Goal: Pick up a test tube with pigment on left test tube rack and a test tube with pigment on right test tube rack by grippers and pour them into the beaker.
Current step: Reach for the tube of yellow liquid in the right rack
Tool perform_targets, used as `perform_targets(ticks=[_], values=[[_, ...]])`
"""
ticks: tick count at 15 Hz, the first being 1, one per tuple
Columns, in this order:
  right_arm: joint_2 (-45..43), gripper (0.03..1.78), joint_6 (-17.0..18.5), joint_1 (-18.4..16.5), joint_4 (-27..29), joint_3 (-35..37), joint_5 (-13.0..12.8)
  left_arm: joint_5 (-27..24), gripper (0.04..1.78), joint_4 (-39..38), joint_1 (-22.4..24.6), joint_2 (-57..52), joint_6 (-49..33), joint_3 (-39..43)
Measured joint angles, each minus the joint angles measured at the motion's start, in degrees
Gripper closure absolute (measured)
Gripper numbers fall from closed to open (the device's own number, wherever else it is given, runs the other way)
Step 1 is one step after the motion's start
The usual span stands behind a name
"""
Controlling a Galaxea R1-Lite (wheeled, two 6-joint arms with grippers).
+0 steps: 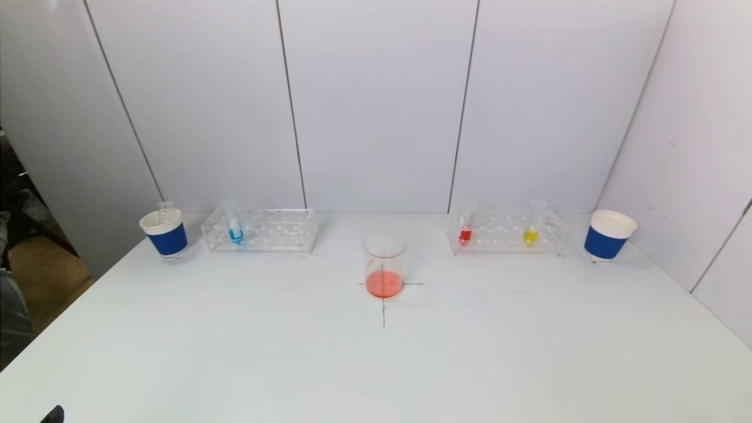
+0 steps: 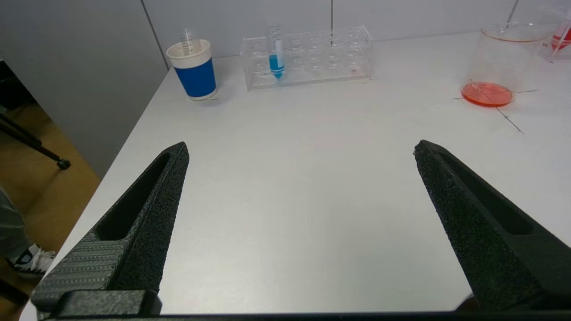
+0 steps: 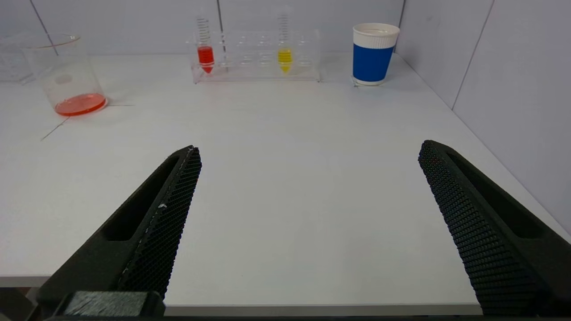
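A clear beaker with orange-red liquid at its bottom stands on a cross mark at the table's middle. The left rack holds one tube with blue pigment. The right rack holds a tube with red pigment and a tube with yellow pigment. My left gripper is open and empty over the table's near left part, far from the blue tube. My right gripper is open and empty at the near right edge, far from the red tube and yellow tube.
A blue-and-white paper cup with an empty tube in it stands left of the left rack. A second such cup stands right of the right rack. White wall panels close the back and right side. The table's left edge drops to the floor.
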Motion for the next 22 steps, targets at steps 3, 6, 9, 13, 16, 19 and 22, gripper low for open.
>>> perform_targets(ticks=[3, 6, 9, 13, 16, 19, 22], values=[[0.0, 0.04, 0.0, 0.0, 0.0, 0.0, 0.0, 1.2, 0.06, 3.6, -1.3, -6.5, -0.2, 2.0], [0.0, 0.04, 0.0, 0.0, 0.0, 0.0, 0.0, 1.7, 0.06, 10.3, -2.2, -13.3, 0.4, 4.0], [0.0, 0.04, 0.0, 0.0, 0.0, 0.0, 0.0, 1.9, 0.06, 9.0, -2.5, -15.9, 0.9, 8.1], [0.0, 0.04, 0.0, 0.0, 0.0, 0.0, 0.0, 1.9, 0.06, 4.4, -2.5, -16.8, 0.4, 11.2], [0.0, 0.04, 0.0, 0.0, 0.0, 0.0, 0.0, 2.0, 0.06, 4.4, -2.5, -16.9, 0.3, 11.4], [0.0, 0.04, 0.0, 0.0, 0.0, 0.0, 0.0, 2.0, 0.06, 4.3, -2.5, -16.9, 0.3, 11.4], [0.0, 0.04, 0.0, 0.0, 0.0, 0.0, 0.0, 2.0, 0.06, 4.3, -2.5, -16.8, 0.3, 11.4]])
